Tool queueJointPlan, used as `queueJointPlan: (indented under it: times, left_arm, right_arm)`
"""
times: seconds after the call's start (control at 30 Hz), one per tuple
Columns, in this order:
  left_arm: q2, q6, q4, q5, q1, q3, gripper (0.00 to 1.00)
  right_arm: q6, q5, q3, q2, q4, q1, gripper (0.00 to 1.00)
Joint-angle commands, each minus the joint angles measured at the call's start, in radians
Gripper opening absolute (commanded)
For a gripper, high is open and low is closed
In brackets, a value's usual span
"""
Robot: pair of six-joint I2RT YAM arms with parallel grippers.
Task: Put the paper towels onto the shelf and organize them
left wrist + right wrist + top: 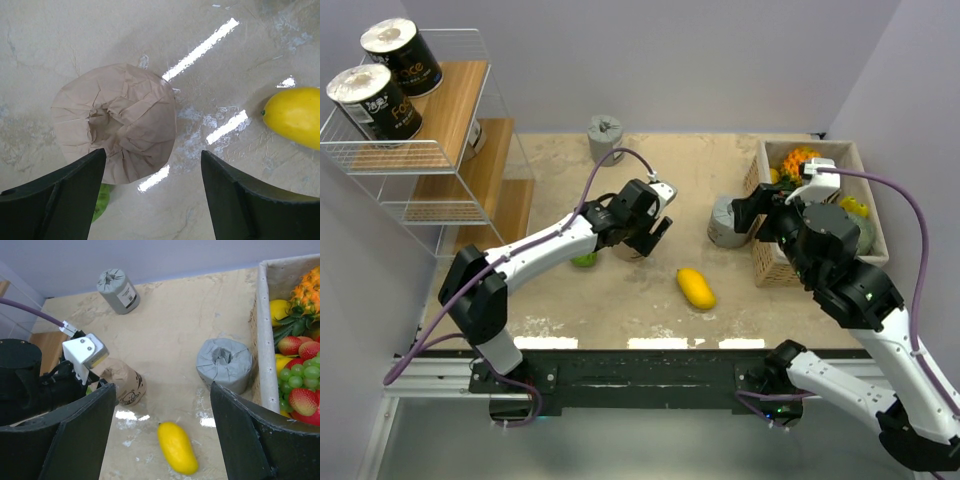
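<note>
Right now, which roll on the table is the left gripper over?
The tan roll, directly beneath the open left gripper. The far grey roll and the near grey roll beside the fruit box stand apart from it.

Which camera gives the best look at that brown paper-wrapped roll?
The left wrist view: the brown roll fills its centre, crumpled top in full. The right wrist view shows its side, partly behind the left gripper. The top view hides most of it under that gripper.

Lying on the mottled beige table, a yellow fruit, perhaps a mango. Sitting at the right, a tan box holding strawberries, green grapes and a pineapple. Peeking out half-hidden, something green.
</note>
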Motion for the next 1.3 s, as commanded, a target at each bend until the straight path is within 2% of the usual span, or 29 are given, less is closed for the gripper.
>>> queueJointPlan:
  times: [0.0,0.4,0.63,0.9,1.1,1.27]
  left_arm:
    - [-0.009,0.037,0.110,0.024,-0.005,-0.001,0.81]
    - [0.084,0.048,0.134,-0.021,-0.005,-0.036,0.75]
    - [0.084,0.043,0.124,-0.063,-0.004,-0.038,0.57]
    - [0.026,0.046,0.110,-0.144,-0.004,-0.021,0.47]
    - [-0.012,0.083,0.061,-0.235,-0.005,0.036,0.43]
    - [-0.045,0.140,-0.002,-0.337,-0.004,0.146,0.43]
  right_arm:
    - [-0.029,0.037,0.019,0.008,-0.005,-0.001,0.80]
    - [-0.020,0.038,-0.011,-0.012,0.003,-0.003,0.80]
    - [-0.017,0.036,-0.008,-0.009,0.016,-0.001,0.80]
    - [-0.016,0.025,-0.011,-0.002,0.024,-0.003,0.80]
    - [-0.016,0.018,-0.001,-0.002,0.026,-0.003,0.80]
    - [-0.013,0.011,0.005,-0.001,0.024,-0.001,0.80]
